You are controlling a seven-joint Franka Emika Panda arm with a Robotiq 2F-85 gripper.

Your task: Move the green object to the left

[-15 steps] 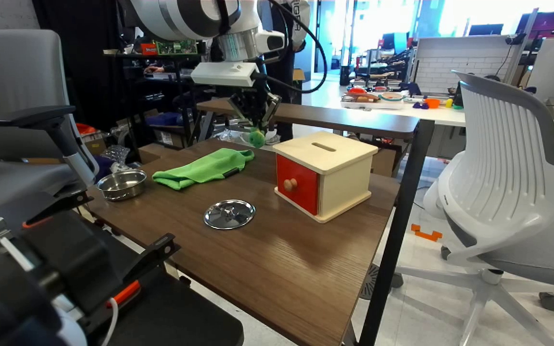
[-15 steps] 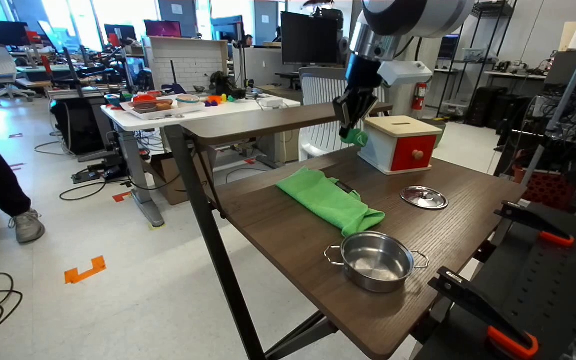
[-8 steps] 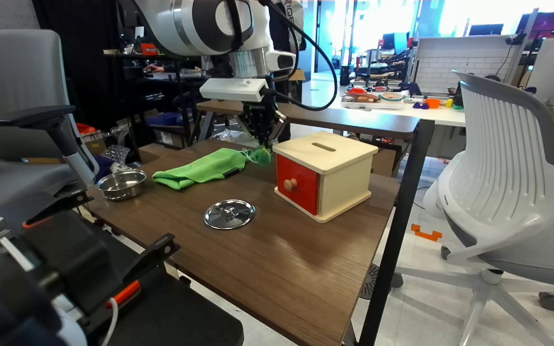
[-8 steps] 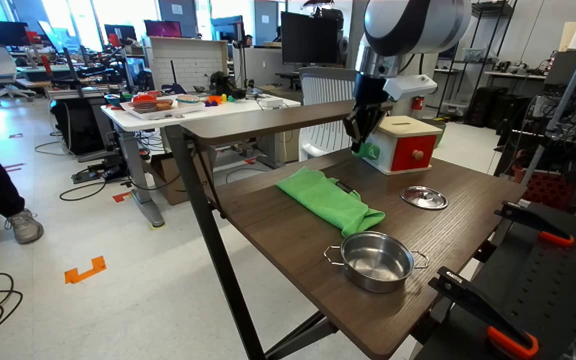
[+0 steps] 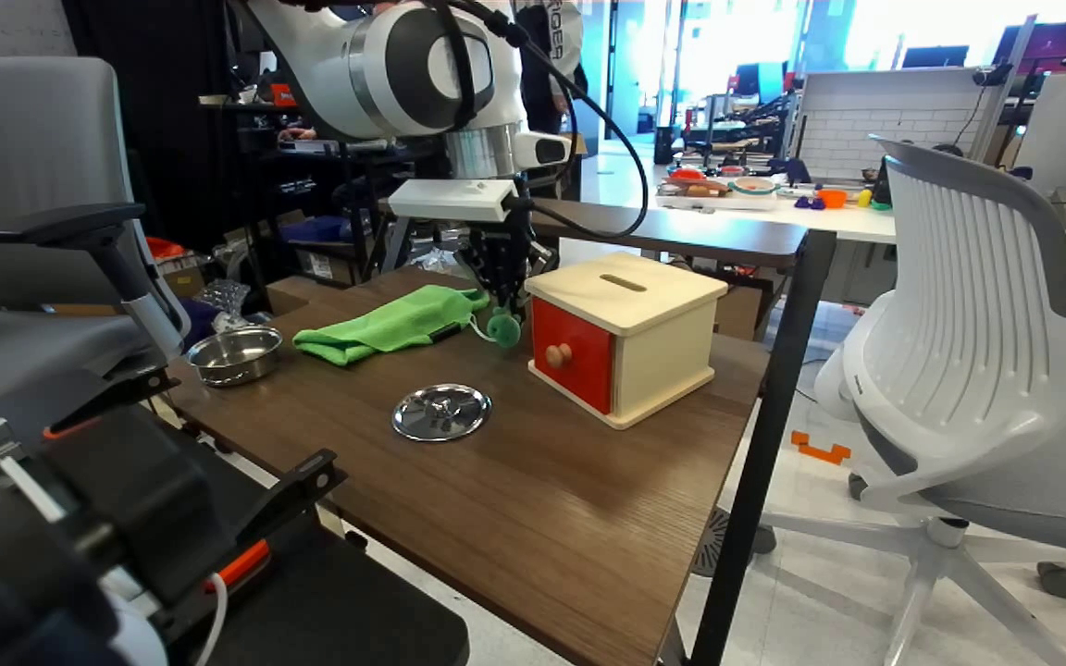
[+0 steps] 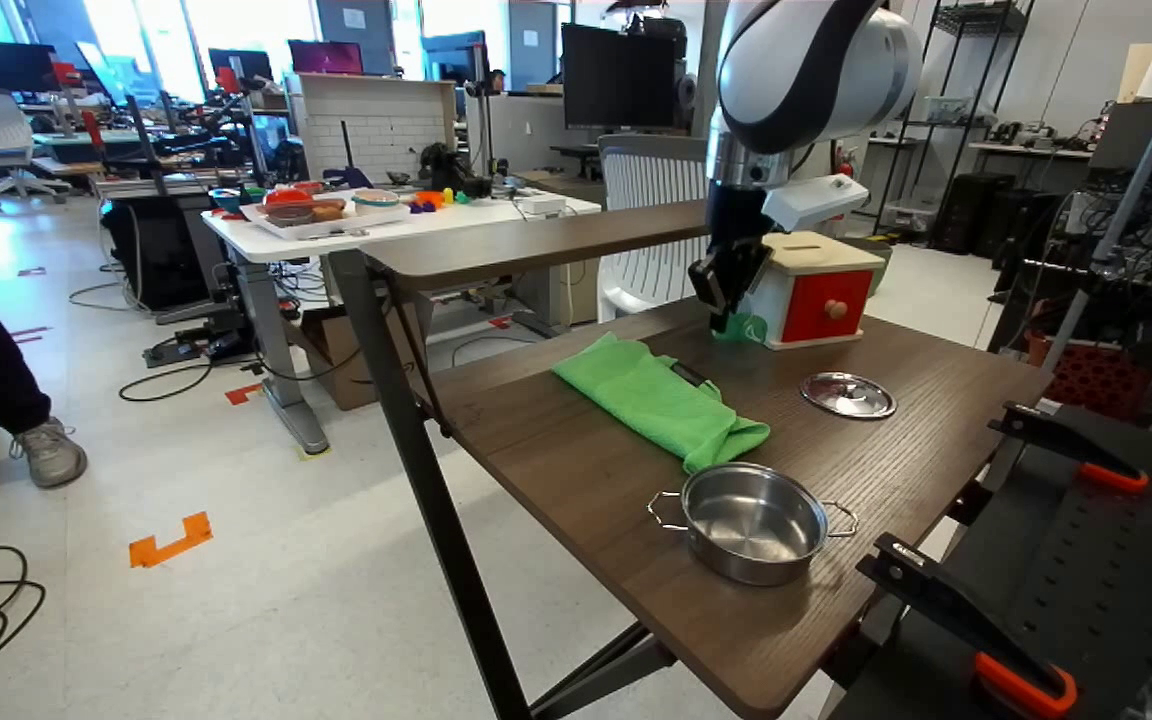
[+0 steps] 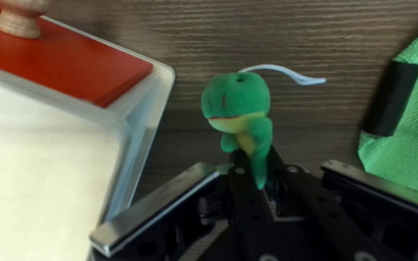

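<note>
The green object is a small plush toy with a yellow mouth and belly and a white string loop. It shows in the wrist view (image 7: 238,96) and in both exterior views (image 5: 503,328) (image 6: 749,328). My gripper (image 7: 255,157) is shut on its lower body, with the head sticking out past the fingertips. In both exterior views the gripper (image 5: 502,298) (image 6: 720,312) points down and holds the toy low over the brown table (image 5: 533,518), beside the wooden box's plain side. I cannot tell whether the toy touches the table.
A wooden box (image 5: 667,356) with a red drawer (image 5: 588,379) stands close beside the gripper. A green cloth (image 5: 394,324) with a black tag lies on its other side. A metal lid (image 5: 441,413) and a metal pot (image 6: 756,525) are on the table. A raised shelf (image 6: 536,245) runs behind.
My gripper has moved down with the toy and toward the wooden box, from well above the table to just over it. The box, cloth, lid and pot have not moved.
</note>
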